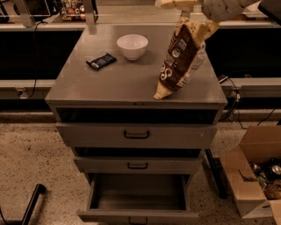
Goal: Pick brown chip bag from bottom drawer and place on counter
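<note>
We see the gripper (183, 9) at the top edge of the view, reaching in from the upper right over the far right part of the worktop (109, 85). Its jaws are open at the tan-yellow top of the brown chip bag (178, 61), which reaches down and to the left from them. The bag is tilted. Its dark front with white lettering faces us, and its lower tan corner touches the worktop near the front edge, well below the jaws.

To the left of the jaws and a little nearer to us we find a white bowl (132, 46) standing upright on the worktop. Further left of it, and apart from it, lies a small dark wrapped bar (101, 61). Neither touches the bag.

Far beneath the jaws, at the foot of the cabinet, the bottom drawer (138, 215) is pulled out towards us, and we look down into its grey inside. Above it sit the middle drawer (137, 165) and the top drawer (137, 134), each with a dark handle on its front.

Down and to the right of the jaws, on the speckled floor beside the cabinet, we see an open cardboard box (248, 193) with things in it.
</note>
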`<action>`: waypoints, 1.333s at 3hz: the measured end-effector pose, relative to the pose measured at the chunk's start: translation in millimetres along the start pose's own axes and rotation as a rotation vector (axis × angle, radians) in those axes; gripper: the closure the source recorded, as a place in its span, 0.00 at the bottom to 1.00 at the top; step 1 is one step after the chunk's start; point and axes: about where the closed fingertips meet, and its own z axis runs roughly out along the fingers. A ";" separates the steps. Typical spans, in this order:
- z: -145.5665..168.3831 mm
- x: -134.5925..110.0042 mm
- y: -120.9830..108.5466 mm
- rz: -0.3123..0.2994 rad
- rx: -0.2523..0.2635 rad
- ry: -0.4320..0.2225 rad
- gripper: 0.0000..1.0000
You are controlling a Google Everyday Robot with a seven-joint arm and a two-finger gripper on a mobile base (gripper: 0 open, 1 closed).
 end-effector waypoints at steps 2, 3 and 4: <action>-4.3 -2.3 4.9 -0.053 -0.096 -0.003 0.00; -4.0 -11.7 52.6 -0.053 -0.227 -0.074 0.00; -6.3 -23.7 68.5 -0.039 -0.266 -0.128 0.00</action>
